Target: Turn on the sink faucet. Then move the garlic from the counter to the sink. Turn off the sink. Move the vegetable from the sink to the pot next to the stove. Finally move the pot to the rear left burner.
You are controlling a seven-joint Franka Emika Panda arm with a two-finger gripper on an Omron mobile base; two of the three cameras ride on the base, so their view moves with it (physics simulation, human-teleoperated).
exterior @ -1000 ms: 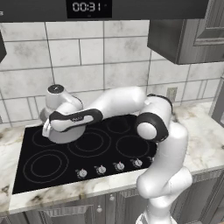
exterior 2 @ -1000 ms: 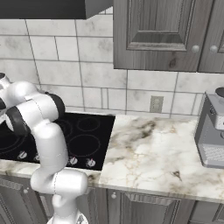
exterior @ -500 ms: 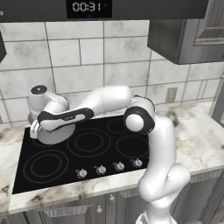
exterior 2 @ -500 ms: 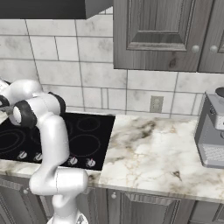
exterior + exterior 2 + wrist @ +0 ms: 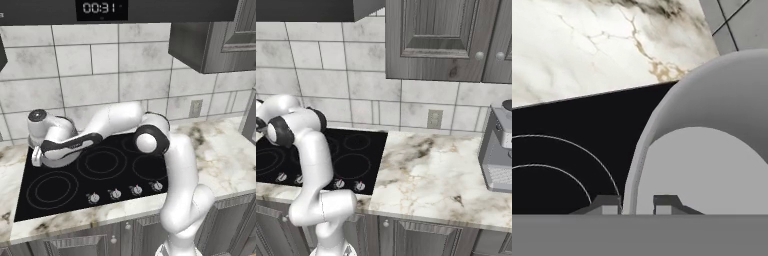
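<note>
Item: pot (image 5: 60,152) — grey, at the cooktop's (image 5: 125,175) rear-left corner, over the rear left burner. I hold its rim: gripper (image 5: 637,202) clamped, one finger (image 5: 664,202) inside the wall, one outside. Pot body lies inward of the pincer — lowering and release remain, I judge.

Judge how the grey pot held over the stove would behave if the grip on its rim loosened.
The pot looks like rigid metal, so it should keep its shape. The gripper pinches only its thin rim, so it would probably tilt or slip. Its smooth wall suggests little friction, and its rounded body might rock on the glass cooktop.
</note>
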